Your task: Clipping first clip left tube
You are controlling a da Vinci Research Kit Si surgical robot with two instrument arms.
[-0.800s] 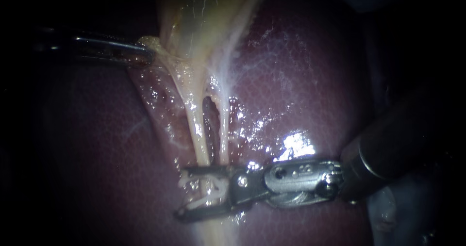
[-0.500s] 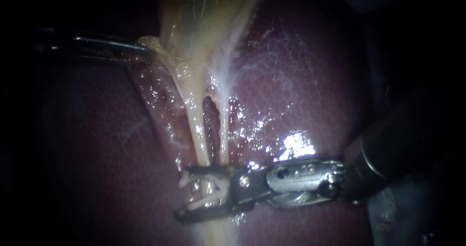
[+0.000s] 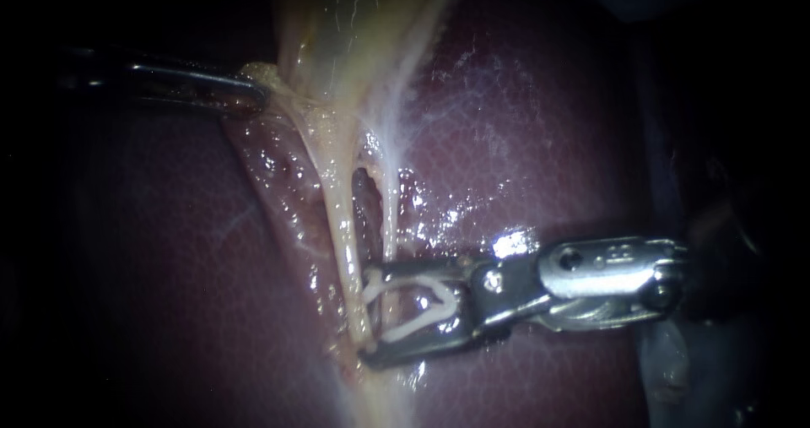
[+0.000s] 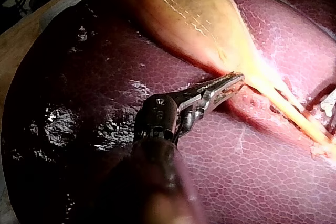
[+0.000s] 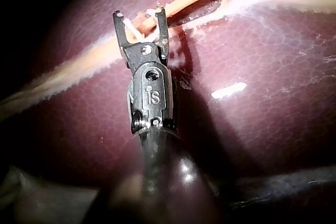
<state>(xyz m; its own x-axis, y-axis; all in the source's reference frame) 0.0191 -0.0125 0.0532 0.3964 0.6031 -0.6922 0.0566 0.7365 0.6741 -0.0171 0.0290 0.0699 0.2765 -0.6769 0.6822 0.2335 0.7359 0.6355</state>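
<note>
Endoscope view: right instrument [image 3: 366, 316] enters from 3 o'clock. Its jaws stand wide apart w/ a white V-shaped plastic clip [image 3: 403, 281] seated between them and touching both. The jaw tips sit just below centre, at approx. 6 o'clock, level w/ the thin, cream-coloured, wet left tube [image 3: 342, 225]. This tube runs from the pale yellow, tapering gallbladder [image 3: 354, 23] at 12 o'clock down toward 6. Cannot tell whether it is fully inside the clip or only at its mouth. The finer whitish right tube [image 3: 390, 225] lies just beside it and appears to cross the jaw gap too.

Left instrument [image 3: 261, 99] comes in from 9 o'clock, jaws pinched on a fold at the gallbladder neck. Left wrist view agrees: jaws [image 4: 239, 80] lie together at the gallbladder edge.

All of it rests on the dark maroon, glossy liver [image 3: 523, 141].

Assessment re. handling:
- The tube is light, soft, slick and thin, and likely tears if dragged or twisted.
- It looks taut under the traction, which should help seating.
- Best hold is mid-length, below the slit where the two tubes part, w/ the clip square across and the left tube alone inside.
- Risk: catching the right tube as well.

Right wrist view: the tips [image 5: 140, 13] flank a pale strand; depth is unclear.
</note>
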